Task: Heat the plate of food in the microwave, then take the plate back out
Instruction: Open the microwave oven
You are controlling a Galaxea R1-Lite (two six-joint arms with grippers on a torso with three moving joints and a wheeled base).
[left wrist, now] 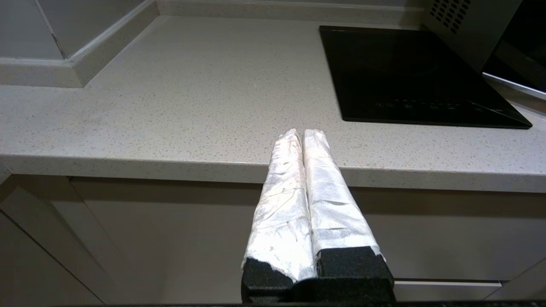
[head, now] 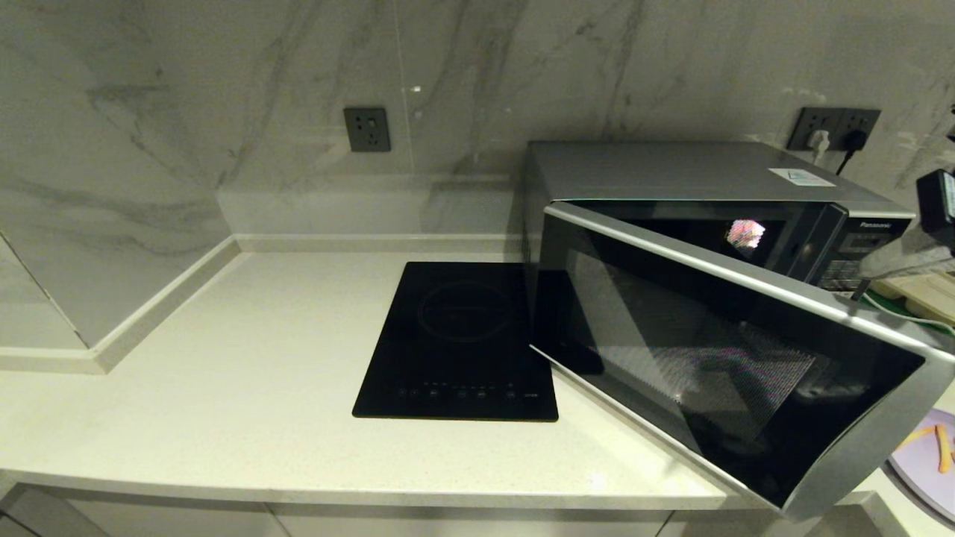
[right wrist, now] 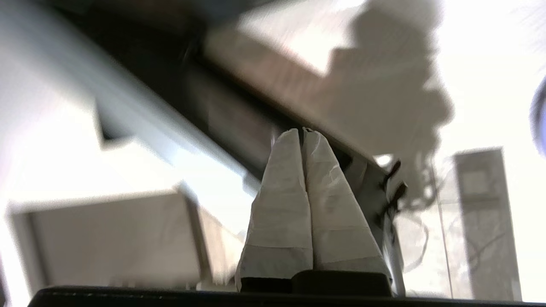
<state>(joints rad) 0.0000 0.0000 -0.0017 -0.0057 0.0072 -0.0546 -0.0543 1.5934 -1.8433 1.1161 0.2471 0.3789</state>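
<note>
My left gripper (left wrist: 303,135) sits parked, fingers together, near the counter (head: 224,388) edge. Microwave (head: 716,194) door (head: 731,365) hangs ajar. My right gripper (right wrist: 303,133), closed on nothing, is by its panel. Plate (head: 929,459) lies near right.

The counter (head: 224,388) is a pale speckled stone slab with a raised lip along the wall. A black cooktop (head: 459,343) lies flat at its centre. The microwave (head: 694,224) stands at 3 o'clock of the cooktop, just beside it. The plate (head: 929,459) sits at 4 o'clock, near the counter's front edge.
</note>
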